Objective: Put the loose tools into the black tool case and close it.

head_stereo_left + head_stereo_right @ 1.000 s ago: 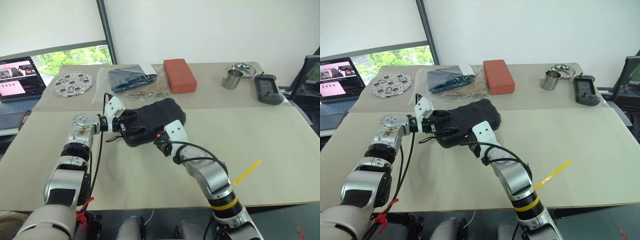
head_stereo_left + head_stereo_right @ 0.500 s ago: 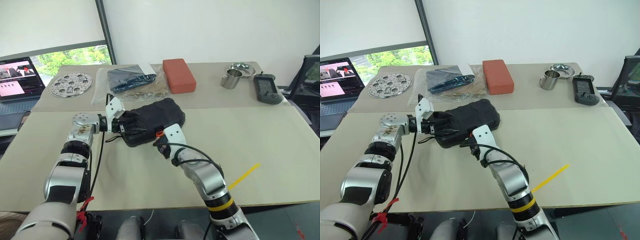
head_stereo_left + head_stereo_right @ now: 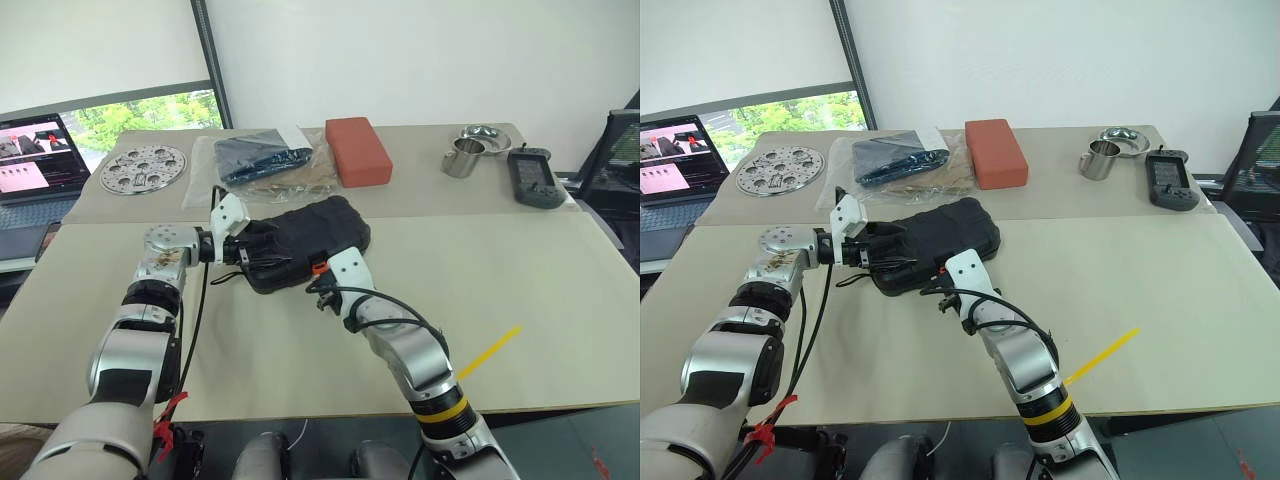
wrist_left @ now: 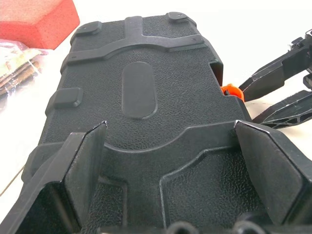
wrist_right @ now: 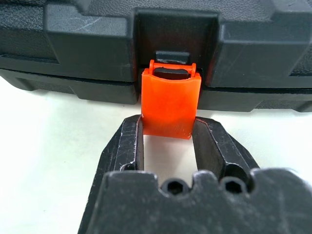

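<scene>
The black tool case point(image 3: 305, 240) lies closed on the table, ribbed lid up point(image 4: 141, 87). No loose tools are in view. My left gripper point(image 3: 255, 252) is open, its fingers point(image 4: 85, 161) spread wide over the case's left end. My right gripper point(image 3: 318, 282) is at the case's front edge. Its two fingers point(image 5: 130, 146) press against both sides of the small orange latch point(image 5: 169, 105), which hangs down from its recess. The latch point(image 4: 232, 91) and the right gripper's fingers point(image 4: 273, 80) also show in the left wrist view.
Behind the case are a red-orange block point(image 3: 358, 150) and a plastic bag of dark items point(image 3: 265, 160). A perforated metal disc point(image 3: 144, 168) and a laptop point(image 3: 35, 155) are at the far left. A steel cup point(image 3: 462, 158), a bowl point(image 3: 486, 135) and a dark handheld device point(image 3: 532, 178) are at the far right. A yellow strip point(image 3: 490, 350) lies at the front right.
The right gripper's fingers have narrowed onto the orange latch. The left gripper and the case have stayed in place.
</scene>
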